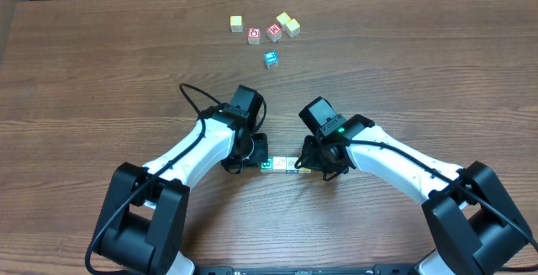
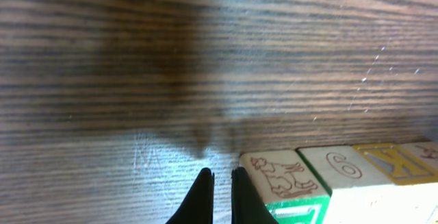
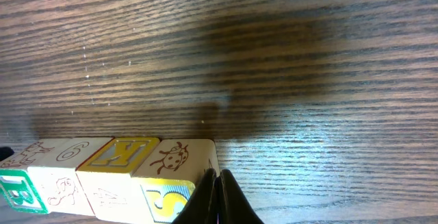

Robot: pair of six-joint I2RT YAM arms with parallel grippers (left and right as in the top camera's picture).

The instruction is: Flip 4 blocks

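The four blocks (image 1: 284,165) sat in a tight row near the front of the desk (image 1: 403,65), their side faces touching, between the two hands. The left hand (image 2: 220,191) was down by the green-faced end block (image 2: 280,176), its fingers pinched together on nothing, just beside that block's corner. The right hand (image 3: 217,195) was likewise closed and empty at the yellow-lettered end block (image 3: 171,176); I could not tell whether it touched. A scatter of other cubes (image 1: 274,32) lay well apart at the far side.

These looked to me like small wooden cubes: light, hard, unlikely to give under a squeeze or to break. The painted faces seemed smooth, so a weak pinch could slip. Packed as they were, the inner two offered only their front and back faces, so I judged the best hold to be across those two sides, kept square. An end block could also be tipped with a push, though being so light it would likely skid or nudge its neighbour instead of rolling over.
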